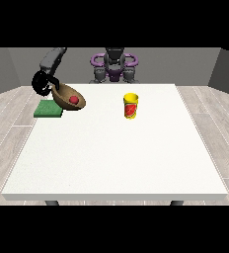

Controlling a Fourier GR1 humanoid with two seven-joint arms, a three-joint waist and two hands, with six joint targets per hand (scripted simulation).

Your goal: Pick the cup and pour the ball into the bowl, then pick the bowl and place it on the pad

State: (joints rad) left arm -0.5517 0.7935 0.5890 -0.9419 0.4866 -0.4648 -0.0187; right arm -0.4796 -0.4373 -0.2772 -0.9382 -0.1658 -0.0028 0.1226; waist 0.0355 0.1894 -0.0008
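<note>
Front view, single frame inspected. White table point(116, 148) fills the middle of the scene; the robot point(114, 64) stands behind its far edge.

Item 1: the hand at the view's left point(40, 82) is raised at the table's far left corner, at the end of a grey arm point(53, 58) reaching down from above. It is in contact with the far-left rim of the bowl point(66, 95), and dark fingers appear to curl over that rim; the exact finger spread is too small to confirm.

Item 2: the bowl is brown, tilted with its open side turned towards the camera and to the view's right. It sits just beside and partly over the right edge of the pad point(48, 109). Whether its underside touches the pad or the table cannot be told.

Item 3: the ball point(74, 99), red, lies inside the bowl, low against the inner wall.

Item 4: the pad is green, flat on the table at its left edge.

Item 5: the cup point(131, 106), yellow with a red mark on its side, stands upright near the table's centre, well apart from the bowl.

Item 6: the hand at the view's right is not visible.
</note>
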